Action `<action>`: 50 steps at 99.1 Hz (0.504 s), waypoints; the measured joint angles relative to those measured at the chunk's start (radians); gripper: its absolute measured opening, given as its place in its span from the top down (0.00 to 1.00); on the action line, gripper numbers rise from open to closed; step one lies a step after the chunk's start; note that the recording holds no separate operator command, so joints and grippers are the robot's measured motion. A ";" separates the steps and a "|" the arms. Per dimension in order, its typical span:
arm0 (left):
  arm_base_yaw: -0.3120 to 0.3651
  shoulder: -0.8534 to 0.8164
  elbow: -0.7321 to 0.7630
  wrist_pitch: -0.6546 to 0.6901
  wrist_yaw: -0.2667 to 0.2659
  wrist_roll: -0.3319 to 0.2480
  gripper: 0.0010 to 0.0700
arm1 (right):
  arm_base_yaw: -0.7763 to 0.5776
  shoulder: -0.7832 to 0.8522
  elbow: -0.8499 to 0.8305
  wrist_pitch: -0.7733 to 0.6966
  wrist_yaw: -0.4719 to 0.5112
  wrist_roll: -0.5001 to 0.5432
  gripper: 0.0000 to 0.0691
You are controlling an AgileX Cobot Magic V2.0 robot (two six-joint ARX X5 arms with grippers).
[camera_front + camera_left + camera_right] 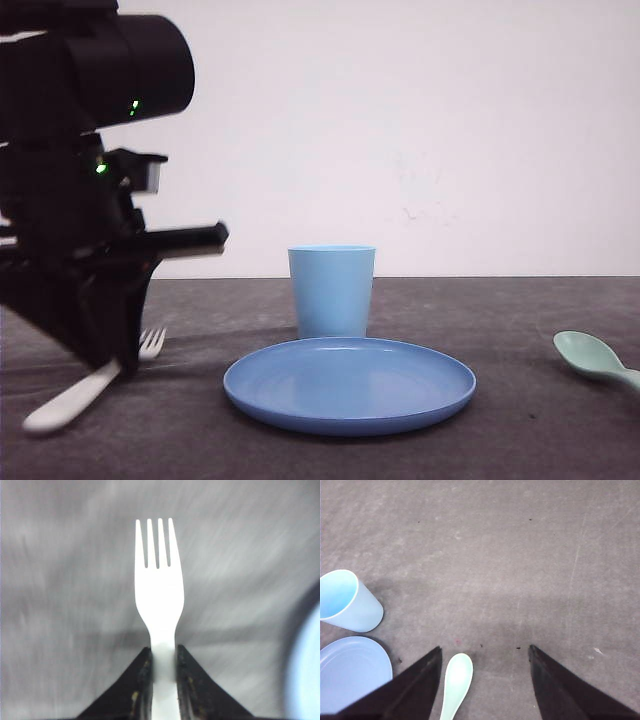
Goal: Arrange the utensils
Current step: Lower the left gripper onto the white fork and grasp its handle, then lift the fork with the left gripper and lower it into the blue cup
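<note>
Left gripper (163, 672) jaws clamped on white fork (159, 595), right gripper (485, 655) jaws spread above mint spoon (456, 682), no readable writing.

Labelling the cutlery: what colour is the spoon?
Pale mint green spoon, clearest in the right wrist view.

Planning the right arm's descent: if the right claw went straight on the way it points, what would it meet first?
Probably the mint-green spoon, lying between the open right claw fingers nearer one finger, or bare table; depth is unclear.

cup (332, 291): light blue, upright, behind plate | plate (349, 385): blue, round | table (500, 330): dark grey
</note>
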 joint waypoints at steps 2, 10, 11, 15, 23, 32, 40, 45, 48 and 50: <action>-0.003 -0.014 0.003 0.016 -0.011 0.004 0.96 | 0.000 0.000 0.000 0.000 0.000 0.000 0.51; -0.022 -0.100 0.009 0.115 -0.063 0.036 0.96 | 0.000 0.000 0.000 0.001 0.000 0.000 0.51; -0.025 -0.112 0.010 0.129 -0.069 0.040 0.96 | 0.000 0.000 0.000 0.002 0.000 0.000 0.51; -0.038 -0.158 0.016 0.188 -0.100 0.063 0.96 | 0.000 0.000 0.000 0.004 0.000 0.000 0.51; -0.068 -0.227 0.026 0.328 -0.168 0.126 0.96 | 0.000 0.000 0.000 0.019 0.000 0.000 0.51; -0.102 -0.249 0.031 0.488 -0.234 0.219 0.96 | 0.000 0.000 0.000 0.047 0.000 0.000 0.51; -0.119 -0.224 0.031 0.618 -0.247 0.303 0.96 | 0.000 0.001 0.000 0.071 0.000 0.000 0.51; -0.124 -0.195 0.031 0.692 -0.248 0.345 0.96 | 0.000 0.001 0.000 0.083 0.000 0.000 0.51; -0.125 -0.175 0.031 0.732 -0.248 0.365 0.96 | 0.000 0.001 0.000 0.090 0.000 0.000 0.51; -0.125 -0.162 0.031 0.758 -0.248 0.376 0.96 | 0.000 0.001 0.000 0.094 0.000 0.000 0.51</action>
